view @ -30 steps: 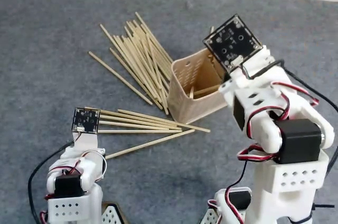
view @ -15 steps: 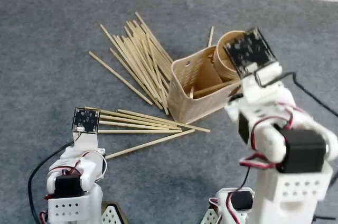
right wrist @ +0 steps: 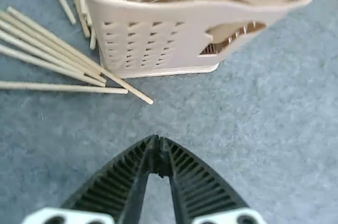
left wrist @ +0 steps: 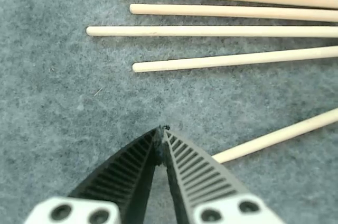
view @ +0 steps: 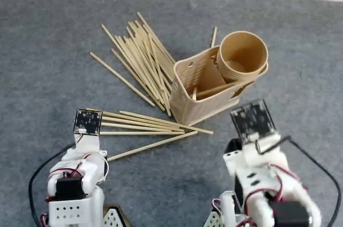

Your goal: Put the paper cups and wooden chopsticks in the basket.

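Observation:
A beige perforated basket point(view: 188, 98) stands mid-table with stacked paper cups point(view: 242, 55) inside it, leaning over its far right rim. Several wooden chopsticks point(view: 140, 58) lie in a loose pile to the basket's left, and several more point(view: 144, 122) lie in front of it. My left gripper point(left wrist: 161, 135) is shut and empty, just short of the near chopsticks point(left wrist: 222, 31). My right gripper point(right wrist: 157, 161) is shut and empty, over bare cloth in front of the basket point(right wrist: 174, 34). In the high view the right arm point(view: 257, 146) sits low, near the front edge.
Grey cloth point(view: 48, 50) covers the table, with bare room at the left and far right. One chopstick point(view: 214, 37) pokes out behind the basket. A pale wall edge runs along the back.
The right arm has pulled back from above the basket toward the front edge, uncovering the paper cups in the basket. The left arm has stayed still.

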